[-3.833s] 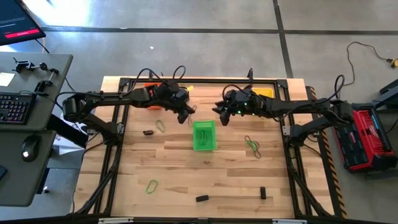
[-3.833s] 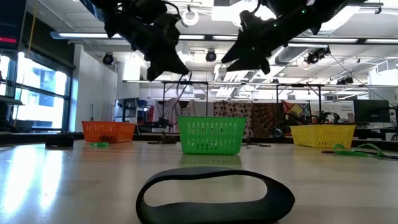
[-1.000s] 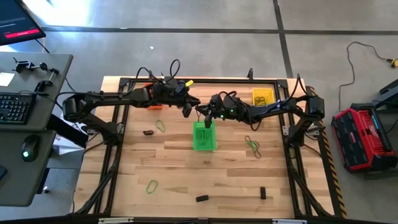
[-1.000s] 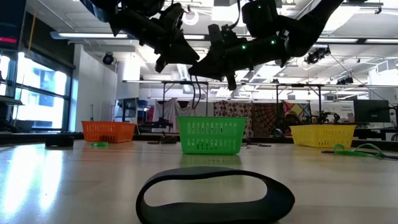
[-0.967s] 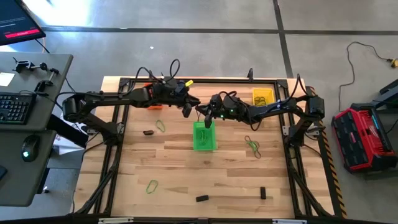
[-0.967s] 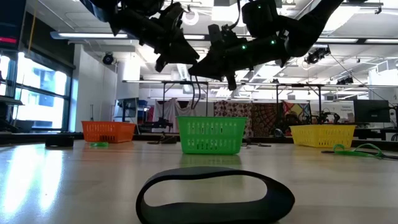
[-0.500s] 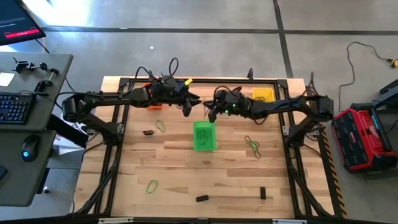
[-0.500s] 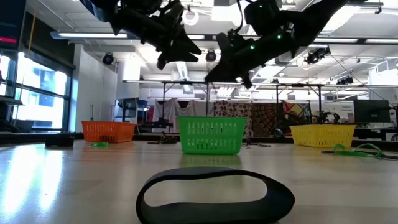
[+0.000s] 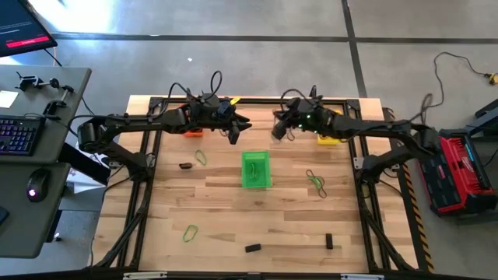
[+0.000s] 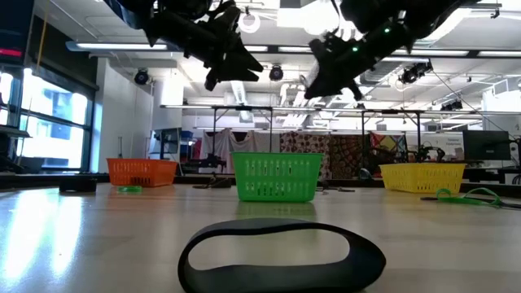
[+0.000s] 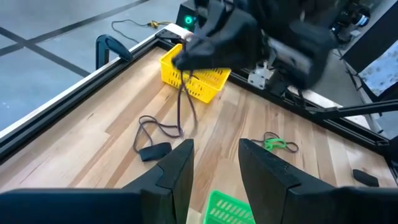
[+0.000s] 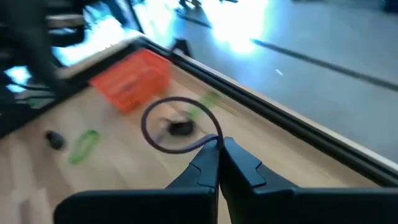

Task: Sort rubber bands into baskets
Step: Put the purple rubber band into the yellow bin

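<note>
My right fingers (image 12: 219, 148) are pinched together on a thin dark rubber band (image 12: 171, 127) that dangles high above the bench (image 9: 226, 210), between the green basket (image 9: 254, 169) and the yellow basket (image 9: 327, 122). My left fingers (image 11: 214, 163) stand apart, empty, high up just behind the green basket.

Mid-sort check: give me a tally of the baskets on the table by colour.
orange basket: 1
green basket: 1
yellow basket: 1
Total: 3
</note>
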You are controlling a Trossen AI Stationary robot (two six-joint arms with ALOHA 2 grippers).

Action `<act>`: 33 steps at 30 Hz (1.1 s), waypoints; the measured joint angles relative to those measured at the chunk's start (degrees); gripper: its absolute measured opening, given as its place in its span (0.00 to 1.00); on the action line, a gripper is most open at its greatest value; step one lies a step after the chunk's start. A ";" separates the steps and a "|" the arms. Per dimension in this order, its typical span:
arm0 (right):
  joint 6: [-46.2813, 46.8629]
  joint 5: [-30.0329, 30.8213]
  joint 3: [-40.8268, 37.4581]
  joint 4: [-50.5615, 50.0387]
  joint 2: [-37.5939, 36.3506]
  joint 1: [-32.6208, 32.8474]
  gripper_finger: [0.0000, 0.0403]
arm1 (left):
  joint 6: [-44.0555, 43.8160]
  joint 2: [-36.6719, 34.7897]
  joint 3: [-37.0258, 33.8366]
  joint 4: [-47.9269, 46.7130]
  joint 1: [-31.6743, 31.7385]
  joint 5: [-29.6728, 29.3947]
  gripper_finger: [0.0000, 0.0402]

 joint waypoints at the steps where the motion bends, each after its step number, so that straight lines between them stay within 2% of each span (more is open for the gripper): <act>1: 0.90 0.20 0.00 -2.94 -1.57 -0.73 0.00 | -0.01 0.00 0.00 -0.07 -0.01 0.00 0.30; 4: 2.85 1.38 0.00 -12.54 -6.62 -3.05 0.00 | -0.01 0.01 0.00 -0.32 -0.07 0.02 0.30; 9: 6.46 7.54 0.00 -29.74 -13.77 -7.03 0.00 | -0.07 0.01 0.00 -0.45 -0.07 0.04 0.30; 16: 13.61 13.95 -0.20 -47.40 -17.28 -12.25 0.00 | -0.05 0.01 0.00 -0.46 -0.04 0.04 0.30; 21: 15.66 14.65 -3.82 -46.50 -17.25 -15.32 0.00 | 0.05 0.03 0.00 -0.45 -0.02 0.03 0.30; 28: 20.69 10.11 -12.69 -41.82 -17.21 -18.52 0.00 | 0.67 0.05 0.00 -0.45 -0.02 -0.02 0.30; 33: 22.22 10.03 -15.14 -40.29 -17.18 -19.40 0.00 | 0.45 0.05 0.00 -0.46 -0.02 -0.04 0.30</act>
